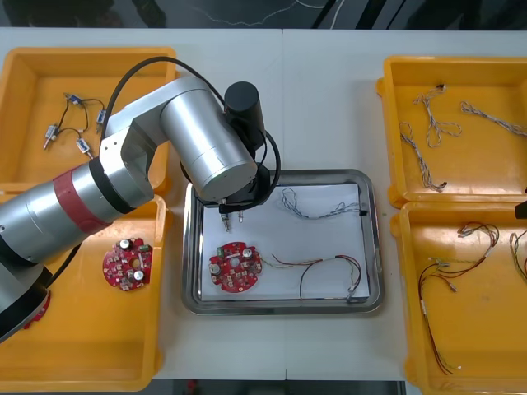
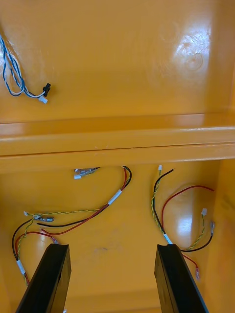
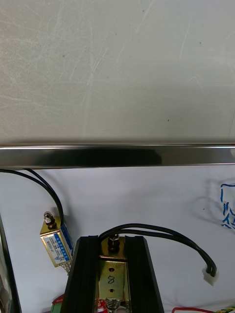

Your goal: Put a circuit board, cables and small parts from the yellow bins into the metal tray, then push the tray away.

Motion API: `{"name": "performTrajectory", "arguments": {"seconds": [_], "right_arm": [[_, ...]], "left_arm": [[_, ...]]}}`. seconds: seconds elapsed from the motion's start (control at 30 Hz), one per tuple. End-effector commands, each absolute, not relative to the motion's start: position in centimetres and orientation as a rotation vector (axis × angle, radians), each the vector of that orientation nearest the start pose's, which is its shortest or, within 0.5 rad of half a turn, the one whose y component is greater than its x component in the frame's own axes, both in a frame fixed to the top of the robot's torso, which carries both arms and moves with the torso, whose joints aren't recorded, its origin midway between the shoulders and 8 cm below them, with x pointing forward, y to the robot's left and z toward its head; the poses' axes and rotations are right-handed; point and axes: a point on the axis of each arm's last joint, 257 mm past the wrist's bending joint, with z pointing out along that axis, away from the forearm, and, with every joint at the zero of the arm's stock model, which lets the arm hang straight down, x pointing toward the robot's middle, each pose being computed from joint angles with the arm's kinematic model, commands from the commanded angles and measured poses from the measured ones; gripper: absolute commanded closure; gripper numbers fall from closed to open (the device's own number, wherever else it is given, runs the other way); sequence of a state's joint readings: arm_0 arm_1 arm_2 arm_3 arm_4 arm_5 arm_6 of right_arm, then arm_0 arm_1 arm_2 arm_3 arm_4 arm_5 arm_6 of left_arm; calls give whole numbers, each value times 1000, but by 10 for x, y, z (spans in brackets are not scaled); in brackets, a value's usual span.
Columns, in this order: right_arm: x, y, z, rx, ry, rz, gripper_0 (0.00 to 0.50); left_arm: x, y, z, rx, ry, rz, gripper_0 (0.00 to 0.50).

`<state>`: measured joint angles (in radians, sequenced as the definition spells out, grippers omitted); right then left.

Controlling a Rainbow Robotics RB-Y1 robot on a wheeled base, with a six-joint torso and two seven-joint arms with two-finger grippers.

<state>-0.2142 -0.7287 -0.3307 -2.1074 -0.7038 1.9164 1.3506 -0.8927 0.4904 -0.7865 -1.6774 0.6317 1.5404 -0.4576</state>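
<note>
My left gripper (image 1: pixel 231 212) hangs over the far-left part of the metal tray (image 1: pixel 372 247), shut on a small metal part (image 3: pixel 112 272) with black leads. A second small metal part (image 3: pixel 55 243) lies just beside its fingers (image 3: pixel 84 259) on the tray's white inside. The tray holds a round red circuit board (image 1: pixel 235 267), a blue and white cable (image 1: pixel 317 206) and a red and yellow cable (image 1: pixel 323 271). My right gripper (image 2: pixel 112 250) stands open above red and yellow cables (image 2: pixel 90 215) in the near right bin (image 1: pixel 412 329), holding nothing.
The far left bin (image 1: pixel 25 74) holds small metal parts (image 1: pixel 74 123). A circuit board (image 1: pixel 128 263) lies in the near left bin. The far right bin (image 1: pixel 395 82) holds blue and white cables (image 1: pixel 432 123). The tray's rim (image 3: pixel 117 156) runs just beyond my left fingers.
</note>
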Motion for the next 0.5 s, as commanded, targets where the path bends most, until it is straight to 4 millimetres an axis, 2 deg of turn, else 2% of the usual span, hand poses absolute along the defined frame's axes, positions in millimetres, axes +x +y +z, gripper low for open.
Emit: {"name": "performTrajectory", "arguments": {"seconds": [0.03, 0.07, 0.1, 0.13, 0.23, 0.27, 0.3, 0.33, 0.5], "right_arm": [[390, -403, -155, 143, 2621, -82, 0], [390, -403, -155, 146, 2620, -79, 0], [390, -403, -155, 146, 2620, -77, 0], [390, -403, -155, 145, 2621, -76, 0], [390, -402, -155, 146, 2621, -73, 0], [390, -402, -155, 146, 2621, -71, 0], [390, -402, -155, 146, 2621, -71, 0], [390, -402, -155, 147, 2621, -69, 0], [390, -402, -154, 147, 2618, -70, 0]], "left_arm": [[477, 41, -239, -125, 2665, -186, 492], [477, 41, -239, -125, 2665, -186, 443], [477, 41, -239, -127, 2665, -186, 353], [477, 42, -239, -128, 2665, -184, 302], [477, 42, -239, -137, 2663, -185, 104], [477, 42, -240, -135, 2664, -184, 72], [477, 42, -239, -139, 2663, -187, 16], [477, 43, -240, -141, 2663, -183, 0], [478, 43, -239, -150, 2662, -186, 0]]}}
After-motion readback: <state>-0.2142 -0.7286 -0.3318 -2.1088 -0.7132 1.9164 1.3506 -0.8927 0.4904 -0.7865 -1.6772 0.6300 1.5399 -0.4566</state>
